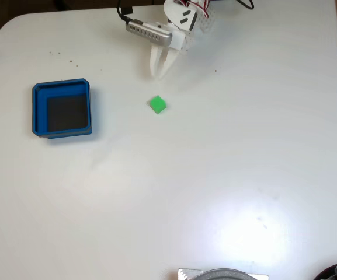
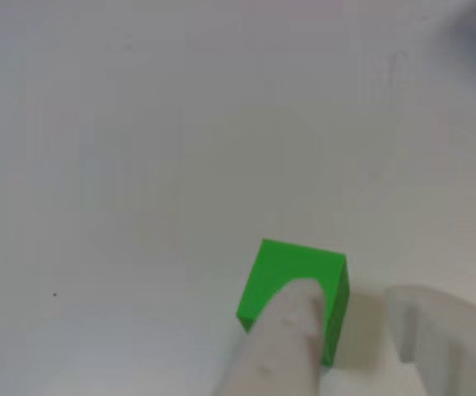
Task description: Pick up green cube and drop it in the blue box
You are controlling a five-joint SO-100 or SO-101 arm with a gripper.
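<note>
In the fixed view the gripper sits at the upper middle of the frame, its two white fingers pointing down the picture toward the lower edge. The fingers narrow to a close V with only a thin gap at the tips, and nothing lies between them. A silver ribbed block is mounted on the arm just above and to the left of the fingers, with black cable running off the top edge.

In the other view the gripper enters from the bottom edge. One blurred white finger rises in front of the green cube and covers part of its near face; the second finger stands to the right at the lower right of the frame, apart from the cube, with bare tabletop between the two. Whether the near finger touches the cube I cannot tell from this blur.

The green cube rests on the white tabletop a little left of the frame's centre in the fixed view, just below the fingertips and clear of them, turned slightly askew.

The blue box lies at the left of the fixed view, well apart from the cube, its dark floor bare. A sliver of blue shows at the upper right corner of the other view.
</note>
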